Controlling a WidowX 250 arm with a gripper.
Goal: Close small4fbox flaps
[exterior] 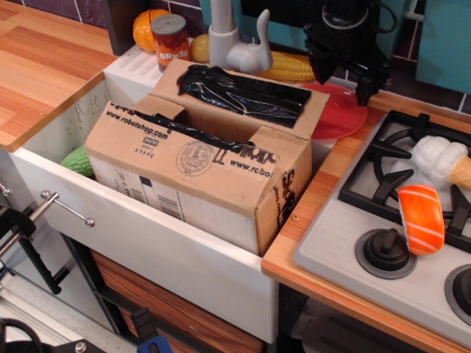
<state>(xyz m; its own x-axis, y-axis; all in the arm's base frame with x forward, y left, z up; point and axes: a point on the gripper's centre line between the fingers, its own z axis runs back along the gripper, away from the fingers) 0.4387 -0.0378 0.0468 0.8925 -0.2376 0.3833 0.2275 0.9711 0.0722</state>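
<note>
The small4fbox [199,173], brown cardboard printed "www.robotshop.com", stands in the white sink [147,235]. Its large rear flap [243,92] with glossy black tape lies over the top at the far side, slightly raised. The front flap edge [184,131] carries a crumpled black tape strip, and a dark gap shows between the two. My black gripper [342,81] hangs above the counter behind and to the right of the box, over the red plate. Its fingers [363,92] are spread apart and hold nothing. It does not touch the box.
A red plate [342,114] and corn cob [291,68] lie behind the box. A grey faucet [235,40], a can [171,40] and an orange fruit [143,26] stand at the back. A green object [79,162] lies left of the box. The stove [383,213] holds salmon sushi [421,217] and an ice cream toy [441,162].
</note>
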